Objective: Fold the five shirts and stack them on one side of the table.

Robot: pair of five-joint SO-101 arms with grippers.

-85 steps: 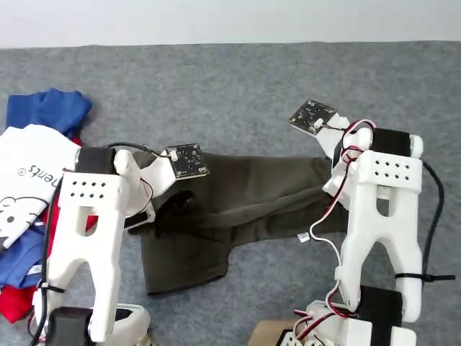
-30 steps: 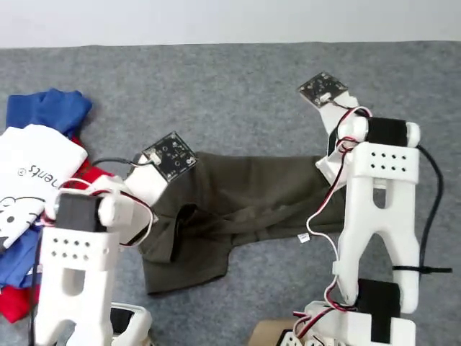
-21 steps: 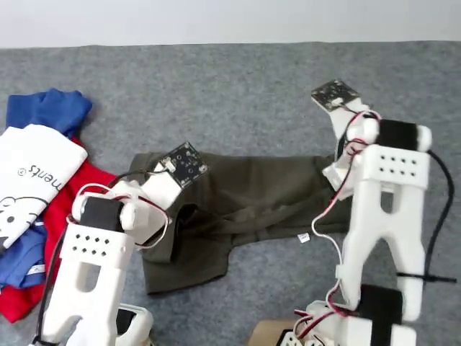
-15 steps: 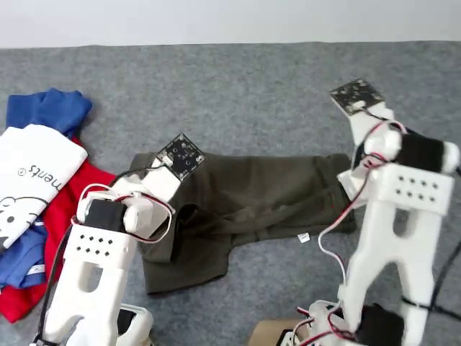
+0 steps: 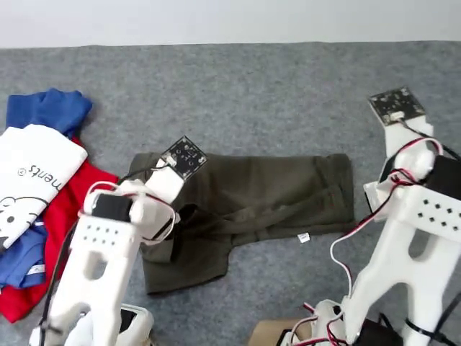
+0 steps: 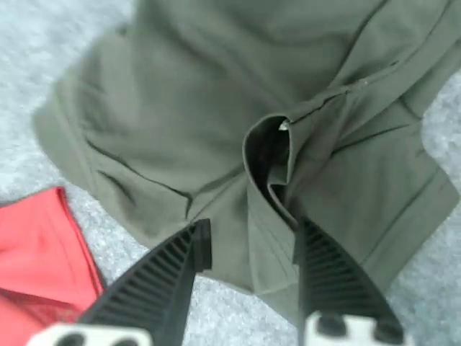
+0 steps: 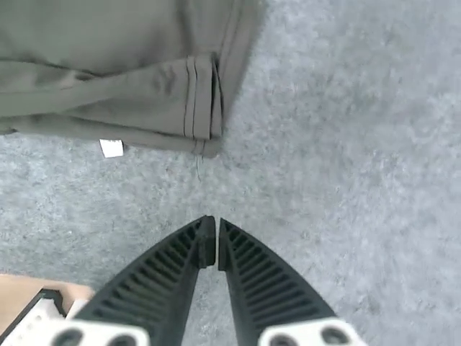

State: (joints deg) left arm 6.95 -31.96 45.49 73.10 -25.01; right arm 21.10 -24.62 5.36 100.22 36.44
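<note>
An olive shirt [image 5: 259, 191] lies partly folded in the middle of the grey table, one sleeve end sticking out toward the front [image 5: 184, 263]. My left gripper [image 6: 252, 232] hangs open just above the shirt's left part [image 6: 194, 108], its jaws either side of the dark collar opening [image 6: 268, 151], with nothing held. My right gripper [image 7: 212, 227] is shut and empty over bare carpet, just off the shirt's right hem [image 7: 205, 94] and near its white tag [image 7: 112, 148]. In the high view the right arm [image 5: 418, 216] stands right of the shirt.
A loose pile of shirts sits at the table's left edge: blue [image 5: 50, 108], white with print [image 5: 32, 173] and red [image 5: 61, 216]. The red one [image 6: 36, 267] lies close beside the olive shirt. A cardboard piece [image 5: 270, 333] is at the front edge.
The right arm has swung right, off the olive shirt, uncovering its right edge. The left arm has shifted slightly over the shirt's left part. The shirt itself has hardly moved.
</note>
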